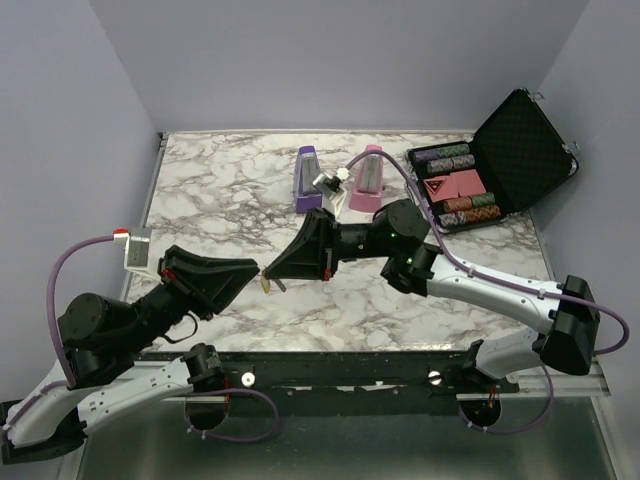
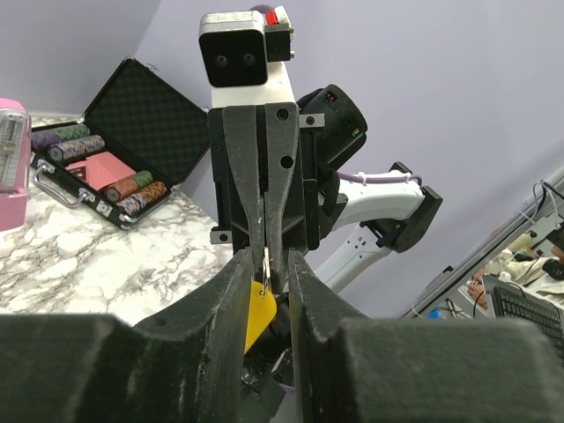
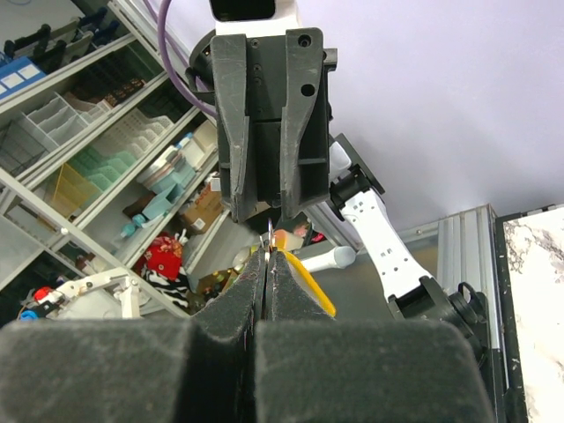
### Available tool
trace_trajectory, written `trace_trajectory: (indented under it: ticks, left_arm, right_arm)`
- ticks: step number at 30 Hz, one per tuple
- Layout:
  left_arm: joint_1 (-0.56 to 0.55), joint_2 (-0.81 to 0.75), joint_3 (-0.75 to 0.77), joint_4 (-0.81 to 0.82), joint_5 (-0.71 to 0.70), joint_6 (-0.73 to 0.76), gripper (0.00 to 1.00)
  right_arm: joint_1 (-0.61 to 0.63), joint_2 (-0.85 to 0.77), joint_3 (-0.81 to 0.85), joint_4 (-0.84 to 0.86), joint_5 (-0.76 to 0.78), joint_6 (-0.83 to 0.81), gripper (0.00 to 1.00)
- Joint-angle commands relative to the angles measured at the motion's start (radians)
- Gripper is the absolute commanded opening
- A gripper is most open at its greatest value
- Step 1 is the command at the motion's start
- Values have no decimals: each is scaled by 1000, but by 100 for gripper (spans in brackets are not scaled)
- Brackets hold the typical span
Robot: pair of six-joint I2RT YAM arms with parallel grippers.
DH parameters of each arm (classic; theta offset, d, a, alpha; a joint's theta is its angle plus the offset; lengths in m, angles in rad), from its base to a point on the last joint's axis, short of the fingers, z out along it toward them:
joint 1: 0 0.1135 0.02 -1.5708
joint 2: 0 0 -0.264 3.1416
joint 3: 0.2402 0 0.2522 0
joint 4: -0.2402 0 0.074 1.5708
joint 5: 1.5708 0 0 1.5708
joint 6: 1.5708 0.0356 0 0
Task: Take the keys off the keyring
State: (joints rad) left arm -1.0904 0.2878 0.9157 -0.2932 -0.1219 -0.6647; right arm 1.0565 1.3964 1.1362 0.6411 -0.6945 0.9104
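Left wrist: left tool half-hides the keys.

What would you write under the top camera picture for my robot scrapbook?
Left gripper and right gripper meet tip to tip above the marble table, tiny keys dangling between them.

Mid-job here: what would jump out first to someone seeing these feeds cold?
The left gripper and right gripper meet nose to nose over the table's near middle, the tiny keys with a yellow part between them. Behind stand a purple metronome and a pink metronome, with an open black case of poker chips at back right.
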Motion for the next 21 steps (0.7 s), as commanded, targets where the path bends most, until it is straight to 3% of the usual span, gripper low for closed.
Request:
trace_trajectory:
  ticks: [1,21]
  left_arm:
    - [-3,5,-9,-6,25,-6,29]
    - [-5,31,6,-21,28,5,0]
  right_arm:
    - [0,19,31,26,12,-8,1]
    - [0,30,36,20,0,-13,1]
